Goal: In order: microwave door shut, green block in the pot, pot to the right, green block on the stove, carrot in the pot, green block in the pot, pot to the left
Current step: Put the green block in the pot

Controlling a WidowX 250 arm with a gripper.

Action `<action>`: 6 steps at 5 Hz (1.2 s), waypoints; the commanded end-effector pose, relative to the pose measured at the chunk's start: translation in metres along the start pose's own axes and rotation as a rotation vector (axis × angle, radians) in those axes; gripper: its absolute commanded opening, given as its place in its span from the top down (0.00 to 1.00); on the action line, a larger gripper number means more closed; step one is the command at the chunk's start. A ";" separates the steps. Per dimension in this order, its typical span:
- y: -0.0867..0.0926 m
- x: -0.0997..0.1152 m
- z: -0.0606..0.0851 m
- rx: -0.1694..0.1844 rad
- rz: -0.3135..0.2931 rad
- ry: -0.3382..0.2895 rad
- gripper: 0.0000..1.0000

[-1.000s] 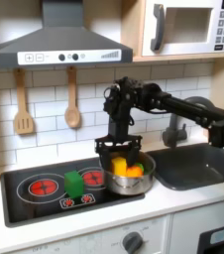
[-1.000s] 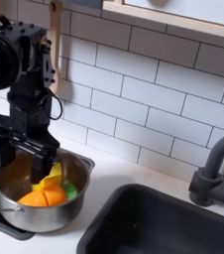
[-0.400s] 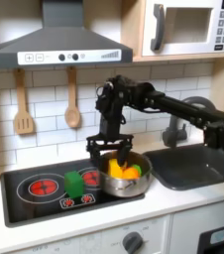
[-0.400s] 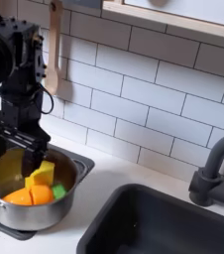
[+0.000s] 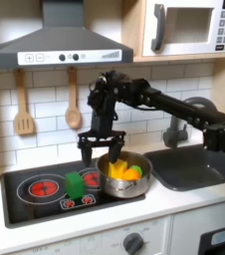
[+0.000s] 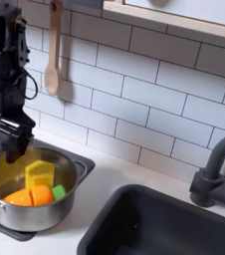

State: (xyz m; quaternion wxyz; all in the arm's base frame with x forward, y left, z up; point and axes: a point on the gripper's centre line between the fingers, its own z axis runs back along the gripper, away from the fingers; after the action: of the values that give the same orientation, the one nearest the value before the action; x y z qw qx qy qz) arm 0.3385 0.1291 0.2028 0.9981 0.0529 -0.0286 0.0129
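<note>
The steel pot (image 5: 124, 185) (image 6: 5, 211) stands on the right part of the black stove (image 5: 35, 199). In it lie the orange carrot (image 5: 133, 173) (image 6: 30, 197), a yellow piece (image 6: 40, 172) and a small green bit (image 6: 58, 191) by the carrot. On the stove, just left of the pot in the first exterior view, sits the green block (image 5: 75, 183). My gripper (image 5: 103, 152) (image 6: 15, 149) hangs open over the pot's back left rim, fingers pointing down at it. The microwave door (image 5: 184, 28) at the upper right is shut.
A grey sink (image 5: 199, 167) (image 6: 164, 224) with a dark faucet (image 5: 174, 129) (image 6: 212, 174) lies right of the pot in both exterior views. A wooden spatula (image 5: 23, 108) and spoon (image 5: 73, 102) hang on the tiled wall under the range hood (image 5: 60, 45).
The gripper and the pot have slid left together in both exterior views, closer to the green block. The contents stayed in the pot.
</note>
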 end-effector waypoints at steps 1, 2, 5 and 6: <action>0.020 -0.001 -0.005 0.022 0.057 0.022 0.00; 0.028 0.001 -0.006 0.028 0.090 0.022 0.00; 0.040 0.003 -0.022 0.030 0.126 0.062 0.00; 0.040 0.003 -0.027 0.031 0.123 0.076 0.00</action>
State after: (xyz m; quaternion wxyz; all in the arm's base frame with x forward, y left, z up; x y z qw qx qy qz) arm 0.3408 0.1740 0.1800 0.9946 0.0658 0.0070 0.0800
